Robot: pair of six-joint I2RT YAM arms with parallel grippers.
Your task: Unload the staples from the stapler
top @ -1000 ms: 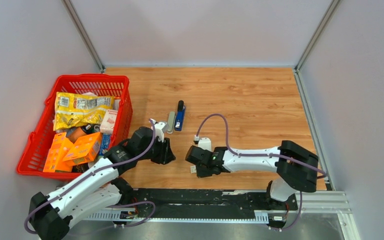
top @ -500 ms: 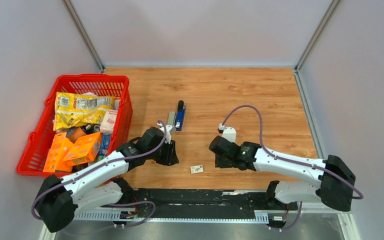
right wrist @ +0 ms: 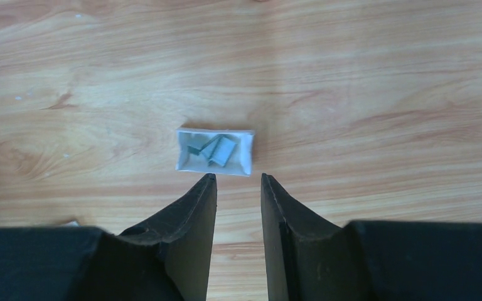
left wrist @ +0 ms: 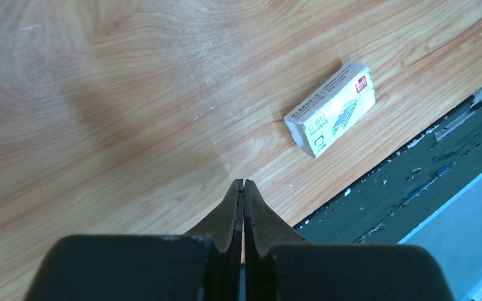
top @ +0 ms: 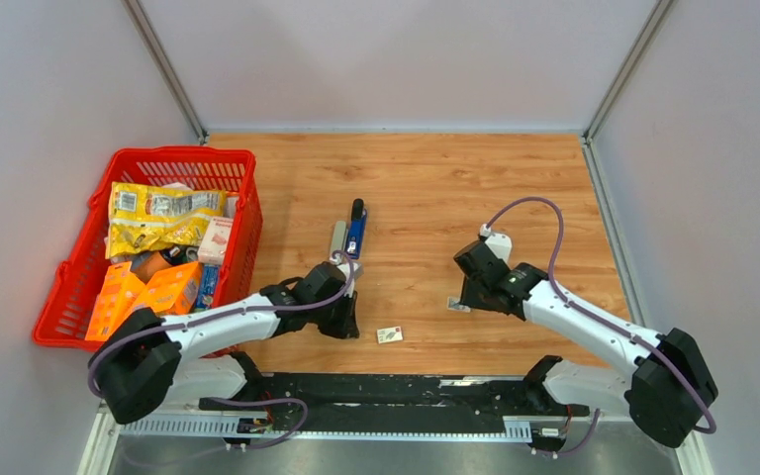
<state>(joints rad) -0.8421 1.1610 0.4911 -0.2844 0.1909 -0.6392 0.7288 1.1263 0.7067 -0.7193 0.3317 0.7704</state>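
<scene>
Two claws have shifted over the last second. The right claw (right wrist: 238, 177) has swung away to the right, off the small white cardboard staple box (top: 389, 334), and its jaws have spread to a moderate gap, holding nothing. Just ahead of its tips, on the wooden table (right wrist: 383, 75), lies a shallow white paper tray (right wrist: 246, 153) with the tiny grey metal staples (right wrist: 224, 150) heaped inside. The left claw (left wrist: 243, 184) has slid nearer that box, which now sits ahead and to its right, and has closed fully on nothing. The blue and black stapler (top: 356, 231) lies well beyond the left claw, unmoved.
</scene>
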